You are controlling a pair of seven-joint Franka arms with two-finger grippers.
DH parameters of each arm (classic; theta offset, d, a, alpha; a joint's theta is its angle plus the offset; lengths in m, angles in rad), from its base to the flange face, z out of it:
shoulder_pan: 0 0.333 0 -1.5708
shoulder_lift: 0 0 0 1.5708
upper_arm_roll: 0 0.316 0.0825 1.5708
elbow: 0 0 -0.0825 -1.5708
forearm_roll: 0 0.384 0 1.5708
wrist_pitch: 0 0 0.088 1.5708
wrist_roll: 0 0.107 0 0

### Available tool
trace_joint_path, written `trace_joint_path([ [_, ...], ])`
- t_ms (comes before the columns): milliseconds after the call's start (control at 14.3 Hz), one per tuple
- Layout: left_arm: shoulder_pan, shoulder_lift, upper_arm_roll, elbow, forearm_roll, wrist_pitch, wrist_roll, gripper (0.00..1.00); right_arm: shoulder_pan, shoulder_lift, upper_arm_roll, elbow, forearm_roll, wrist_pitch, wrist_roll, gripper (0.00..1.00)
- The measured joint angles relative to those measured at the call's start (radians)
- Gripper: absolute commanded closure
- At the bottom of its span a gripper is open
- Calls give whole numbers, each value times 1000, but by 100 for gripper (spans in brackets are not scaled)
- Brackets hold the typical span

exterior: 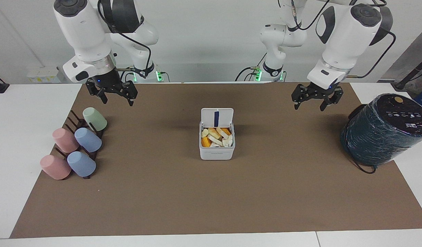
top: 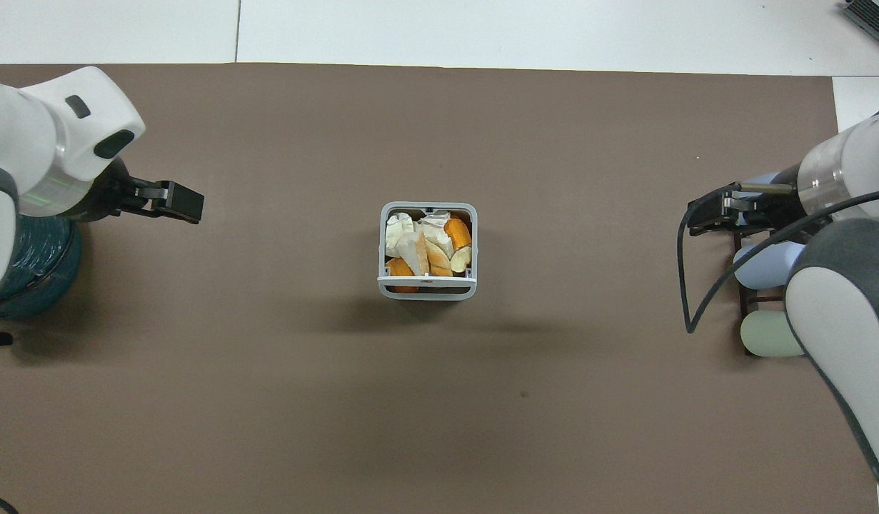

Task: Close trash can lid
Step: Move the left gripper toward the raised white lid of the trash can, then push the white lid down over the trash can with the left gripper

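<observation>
The small white trash can (exterior: 216, 153) stands in the middle of the brown mat, filled with orange and pale scraps. Its lid (exterior: 217, 117) stands upright on the edge nearer to the robots, its dark blue strip showing. In the overhead view the trash can (top: 426, 208) shows from above and the lid (top: 426, 280) is edge-on. My left gripper (exterior: 309, 107) is open and empty, up in the air over the mat between the can and the dark cylinder; it also shows in the overhead view (top: 188, 205). My right gripper (exterior: 117, 102) waits open over the cup rack's end; it also shows in the overhead view (top: 699, 218).
A large dark wrapped cylinder (exterior: 382, 132) lies at the left arm's end of the table and shows in the overhead view (top: 25, 268). A rack of pastel cups (exterior: 77, 145) sits at the right arm's end and shows in the overhead view (top: 767, 296).
</observation>
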Motion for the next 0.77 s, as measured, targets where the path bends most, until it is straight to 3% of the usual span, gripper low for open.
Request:
trace_joint_path([
  [70,-25,-10,-1,-25,0,11,-57,31,0,0,0,0,0,0,0,0],
  [209,-83,-43,-4,-107,-4,83,-170,62,0,0,0,0,0,0,0,0],
  [279,-117,-61,-5,-155,-5,128,-217,70,0,0,0,0,0,0,0,0],
  [488,-220,-100,-8,-262,-8,207,-319,84,0,0,0,0,0,0,0,0],
  [767,-327,-110,-10,-310,-57,264,-423,97,0,0,0,0,0,0,0,0],
])
